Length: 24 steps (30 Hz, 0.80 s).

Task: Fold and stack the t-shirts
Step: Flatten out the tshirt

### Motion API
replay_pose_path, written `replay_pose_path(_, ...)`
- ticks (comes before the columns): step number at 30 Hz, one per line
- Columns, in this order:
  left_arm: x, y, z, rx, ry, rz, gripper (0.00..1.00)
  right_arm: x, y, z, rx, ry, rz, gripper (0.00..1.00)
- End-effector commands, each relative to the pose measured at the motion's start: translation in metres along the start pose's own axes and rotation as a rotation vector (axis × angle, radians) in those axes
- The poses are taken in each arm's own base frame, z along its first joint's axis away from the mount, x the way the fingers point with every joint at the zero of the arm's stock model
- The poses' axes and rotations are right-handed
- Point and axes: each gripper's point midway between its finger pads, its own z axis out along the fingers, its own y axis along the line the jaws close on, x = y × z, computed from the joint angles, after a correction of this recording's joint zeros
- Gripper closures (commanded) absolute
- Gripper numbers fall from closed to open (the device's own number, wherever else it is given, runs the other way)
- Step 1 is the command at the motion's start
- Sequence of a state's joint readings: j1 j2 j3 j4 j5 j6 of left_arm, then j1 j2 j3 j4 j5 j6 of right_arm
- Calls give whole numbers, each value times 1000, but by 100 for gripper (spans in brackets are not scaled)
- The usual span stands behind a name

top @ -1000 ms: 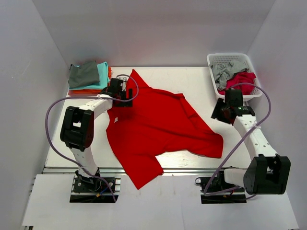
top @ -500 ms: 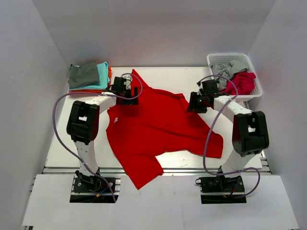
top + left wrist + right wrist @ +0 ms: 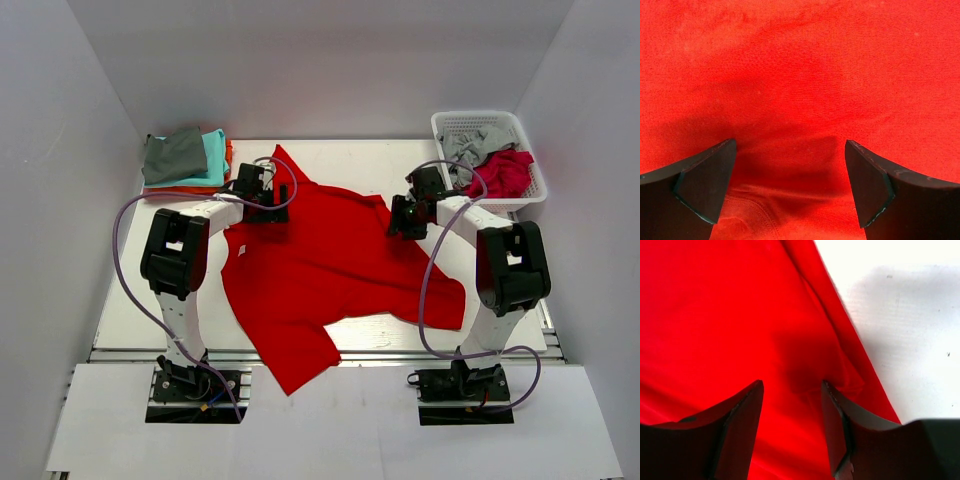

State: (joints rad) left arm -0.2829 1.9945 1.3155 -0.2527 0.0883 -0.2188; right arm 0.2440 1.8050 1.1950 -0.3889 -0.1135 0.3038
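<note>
A bright red t-shirt (image 3: 320, 270) lies spread across the table, a little rumpled. My left gripper (image 3: 268, 207) hovers open over its upper left part; in the left wrist view the jaws stand wide above the red cloth (image 3: 800, 75) with a seam fold (image 3: 755, 210) between them. My right gripper (image 3: 398, 222) is over the shirt's upper right edge, its jaws open, straddling a fold of cloth (image 3: 805, 375) beside bare table (image 3: 910, 340). Nothing is gripped in either.
Folded t-shirts (image 3: 185, 160), grey on teal and orange, are stacked at the back left. A white basket (image 3: 520, 125) at the back right holds grey (image 3: 470, 145) and crimson (image 3: 505, 170) shirts. White walls enclose the table.
My right arm swung left from beside the basket to the shirt's upper right edge. The left gripper shifted slightly right over the shirt. The shirt lies as before.
</note>
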Motion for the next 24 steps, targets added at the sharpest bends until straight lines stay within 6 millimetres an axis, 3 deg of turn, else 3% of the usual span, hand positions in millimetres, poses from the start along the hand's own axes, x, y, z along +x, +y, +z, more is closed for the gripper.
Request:
replay_pose_path(1,-1,0,-5,-6,-10,-5,0,1,0,-11,19,-12,7,44)
replay_pose_path(7,1,2,-5,-17,-3,-6,0,5,1,-5,17,-3,24,44)
replay_pose_path(11,3,3,-4,-17,-3,-6,0,-4,7,3,-9,-16,27,44)
replay_pose_path(14,3,3,-4,-17,-3,-6,0,-14,14,7,-41,-44,31,54)
replay_pose_path(17,2,4,-4,-26,-5,-6,0,-28,16,9,-47,-97,45,71)
replay_pose_path(18,2,4,-4,-26,-5,-6,0,-35,18,9,-45,-111,57,89)
replay_pose_path(19,9,6,-4,-30,13,-7,0,-39,17,9,-40,-122,60,100)
replay_pose_path(24,6,11,-9,-42,0,-5,0,-65,11,1,14,-225,77,100)
